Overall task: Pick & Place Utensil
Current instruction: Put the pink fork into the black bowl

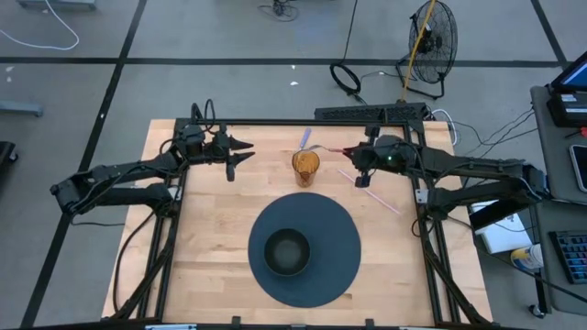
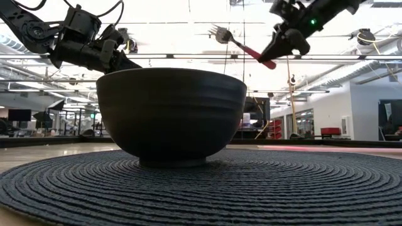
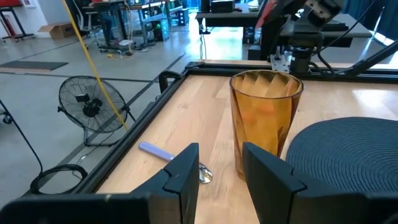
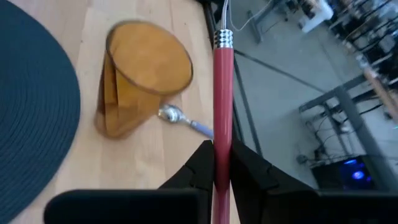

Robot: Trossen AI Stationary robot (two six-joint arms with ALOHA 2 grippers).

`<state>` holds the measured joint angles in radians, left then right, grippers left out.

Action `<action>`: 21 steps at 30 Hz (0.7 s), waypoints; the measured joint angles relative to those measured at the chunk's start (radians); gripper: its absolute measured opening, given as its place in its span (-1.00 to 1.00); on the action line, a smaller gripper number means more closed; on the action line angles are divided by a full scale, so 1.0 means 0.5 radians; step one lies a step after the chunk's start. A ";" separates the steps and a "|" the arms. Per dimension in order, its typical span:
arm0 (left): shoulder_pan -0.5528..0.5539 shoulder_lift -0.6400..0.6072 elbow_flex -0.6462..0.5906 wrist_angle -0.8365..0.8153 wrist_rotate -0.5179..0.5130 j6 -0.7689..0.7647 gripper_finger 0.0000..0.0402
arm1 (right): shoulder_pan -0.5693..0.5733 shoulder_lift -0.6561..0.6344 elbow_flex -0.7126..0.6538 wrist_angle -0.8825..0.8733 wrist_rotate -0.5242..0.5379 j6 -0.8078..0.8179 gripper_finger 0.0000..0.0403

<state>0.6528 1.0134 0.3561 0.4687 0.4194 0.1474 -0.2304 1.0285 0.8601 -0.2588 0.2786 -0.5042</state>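
Observation:
A red-handled fork [image 2: 242, 45] is held high over the table by my right gripper [image 1: 356, 163], just right of the amber cup [image 1: 305, 167]; its tines [image 2: 218, 31] point up and away from the gripper. The cup stands upright on the wood beyond the dark round mat [image 1: 344, 275], which carries a dark bowl [image 1: 287, 252]. A purple-handled spoon [image 1: 306, 138] lies flat on the table behind the cup. My left gripper [image 1: 240, 152] hovers open to the left of the cup, fingers pointing at it. My right gripper pinches the fork's red handle [image 4: 222, 134] between its two fingers [image 4: 200, 167], near the handle's free end. The fork runs on forward past the fingertips. It is lifted clear of the table and slants upward, tines highest [image 2: 218, 31].
A thin pink utensil [image 1: 381, 197] lies on the wood right of the cup, below my right gripper. A black frame rail [image 1: 275, 122] borders the table's far side. Beyond it on the floor stand a fan [image 1: 431, 37] and cables.

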 joint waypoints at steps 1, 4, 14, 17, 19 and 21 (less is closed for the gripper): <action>-0.003 0.000 0.000 0.001 0.000 0.000 -0.36 | 0.044 0.015 0.017 0.005 0.043 -0.010 -0.88; -0.016 0.000 0.000 0.001 0.000 0.008 -0.36 | 0.157 0.063 0.063 -0.010 0.141 -0.024 -0.88; -0.029 0.000 0.000 0.012 0.000 0.006 -0.36 | 0.544 0.344 0.319 -0.155 0.466 -0.117 -0.88; -0.028 0.000 0.000 0.015 -0.001 0.005 -0.36 | 0.649 0.458 0.421 -0.239 0.549 -0.117 -0.87; -0.028 0.000 0.000 0.018 -0.001 -0.001 -0.36 | 0.709 0.532 0.483 -0.289 0.575 -0.117 -0.88; -0.028 0.000 0.000 0.018 -0.001 -0.014 -0.36 | 0.771 0.598 0.533 -0.301 0.617 -0.123 -0.88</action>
<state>0.6388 1.0132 0.3561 0.4774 0.4191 0.1403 0.1550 1.3273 1.1267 -0.4094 0.5869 -0.5655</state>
